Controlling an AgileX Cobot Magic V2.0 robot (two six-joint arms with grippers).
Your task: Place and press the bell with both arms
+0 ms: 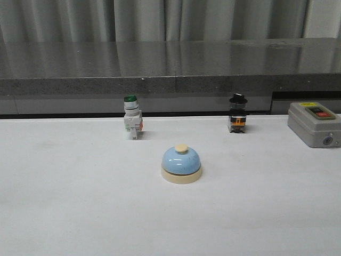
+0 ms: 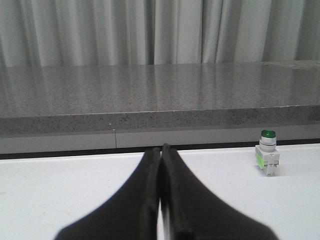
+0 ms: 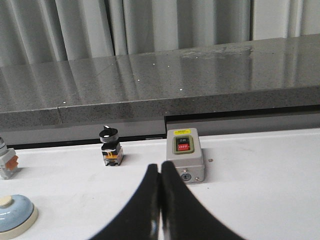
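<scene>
Bell [image 1: 181, 164] sits mid-table [image 1: 80, 202] in the front view, no claw visible. Left wrist view: left claw [image 2: 160, 152] pressed together, empty, green-capped switch [image 2: 266, 152] ahead to one side. Right wrist view: right claw [image 3: 160, 170] together, empty; bell [image 3: 14, 214] is cut off by the frame edge, grey switch box [image 3: 185, 154] just beyond the tips.

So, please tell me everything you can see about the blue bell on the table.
The bell has a glossy light-blue dome, a cream round base and a small cream knob on top. It looks like painted metal, though I cannot be sure. It stands upright on the white table, near the middle, in front of the two switches. Nothing touches it; no gripper is near it.
</scene>
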